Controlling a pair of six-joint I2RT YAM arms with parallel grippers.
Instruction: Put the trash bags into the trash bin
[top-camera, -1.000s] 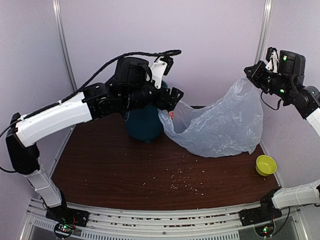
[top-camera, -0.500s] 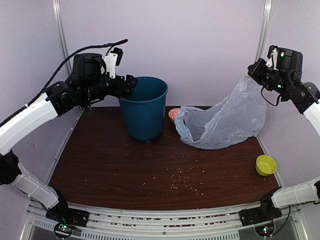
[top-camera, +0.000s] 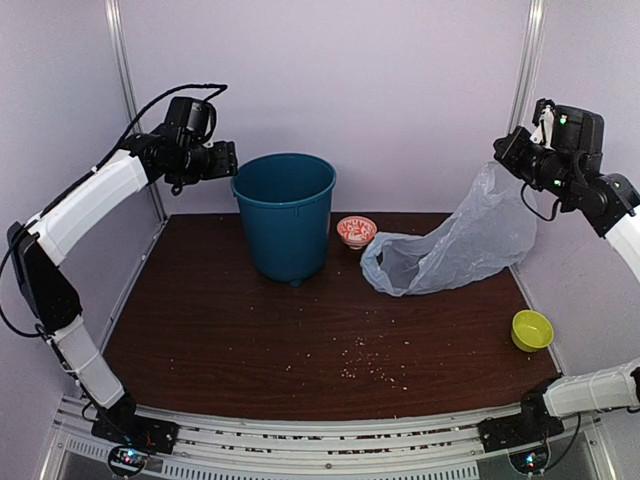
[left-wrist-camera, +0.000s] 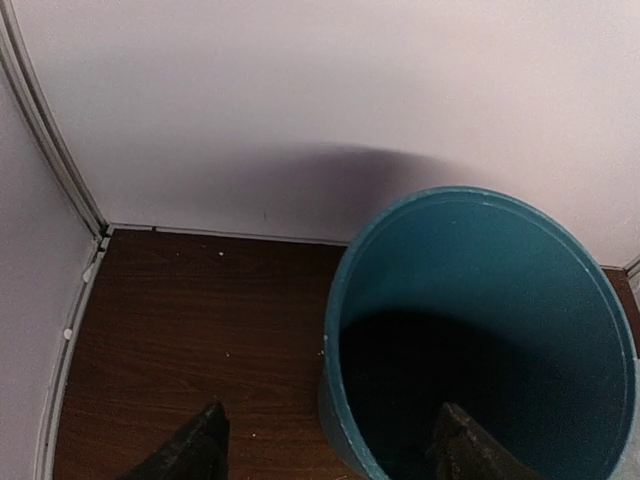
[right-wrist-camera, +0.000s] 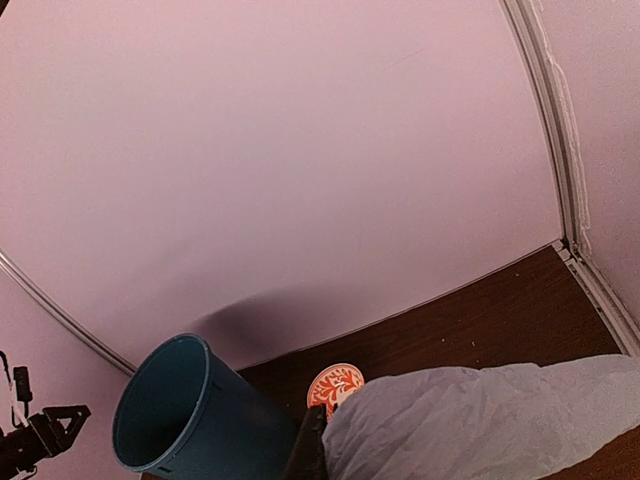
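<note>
Plastic: one bin (top-camera: 286, 235), one bag (top-camera: 450, 250), one red-patterned bowl (top-camera: 356, 230), one green bowl (top-camera: 531, 329).

Trash bin (top-camera: 287, 215): 1 round teal-blue plastic bucket, tapered, w/ rolled rim. Stands upright at back of table (top-camera: 230, 330), left of centre, mouth open upward, inside in shadow.

Trash bag (top-camera: 455, 250): 1 thin translucent grey-blue plastic bag, crinkly, fully outside bin & to its right, not touching it. Its top end is lifted high at far right. The rest slopes down-left & lies slack on table, its low end gaping toward bin.
</note>
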